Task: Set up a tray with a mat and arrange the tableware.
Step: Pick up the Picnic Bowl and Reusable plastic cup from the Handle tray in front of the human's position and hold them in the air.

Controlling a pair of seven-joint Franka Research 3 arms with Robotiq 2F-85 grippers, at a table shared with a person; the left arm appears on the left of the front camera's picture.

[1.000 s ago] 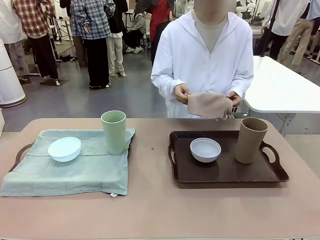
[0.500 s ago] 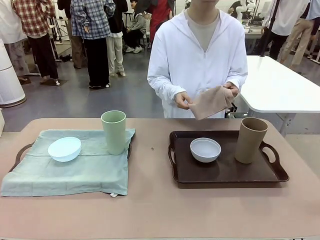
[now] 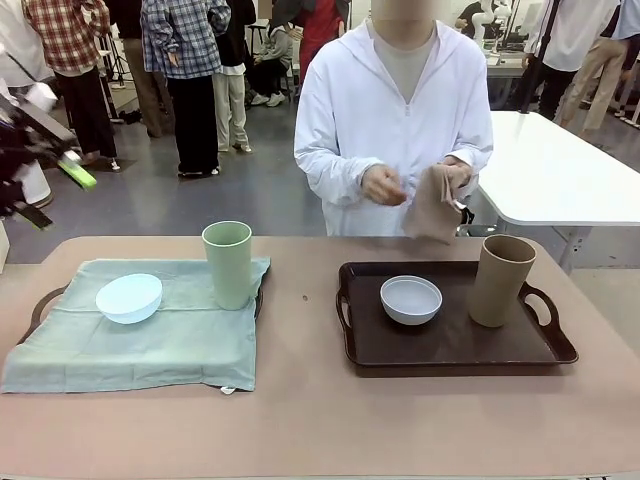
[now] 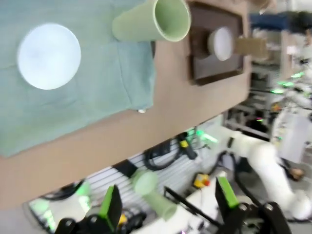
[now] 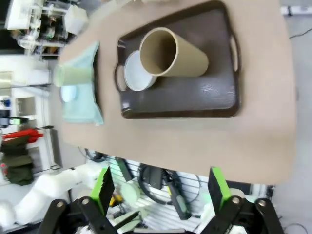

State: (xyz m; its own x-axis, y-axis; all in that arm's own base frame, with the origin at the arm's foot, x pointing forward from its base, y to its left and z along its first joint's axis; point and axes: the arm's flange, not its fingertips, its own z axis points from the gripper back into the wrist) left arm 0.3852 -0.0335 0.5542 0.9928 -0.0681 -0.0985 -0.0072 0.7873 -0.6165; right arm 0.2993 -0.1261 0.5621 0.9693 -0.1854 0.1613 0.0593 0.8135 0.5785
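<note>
A green mat (image 3: 150, 340) covers the left tray, whose handle (image 3: 45, 300) peeks out. On it stand a pale blue bowl (image 3: 129, 297) and a light green tumbler (image 3: 228, 263). The bare brown tray (image 3: 450, 345) on the right carries a greyish white bowl (image 3: 411, 298) and a tan tumbler (image 3: 500, 280). The person behind it holds a tan cloth (image 3: 435, 205) in one hand. My left gripper (image 3: 50, 195) hangs open, blurred, high at the far left. It looks down on the mat (image 4: 97, 83) with its own jaws (image 4: 168, 209) apart. My right gripper (image 5: 160, 192) is open and high, outside the front view.
A white table (image 3: 570, 170) stands behind at the right. Several people stand far back on the left. The front strip of the tan tabletop (image 3: 320, 430) is bare. My right arm (image 4: 263, 161) shows beyond the table edge in the left wrist view.
The person has raised the tan cloth so it now hangs from one hand. My left gripper has swung into the front view at the far left.
</note>
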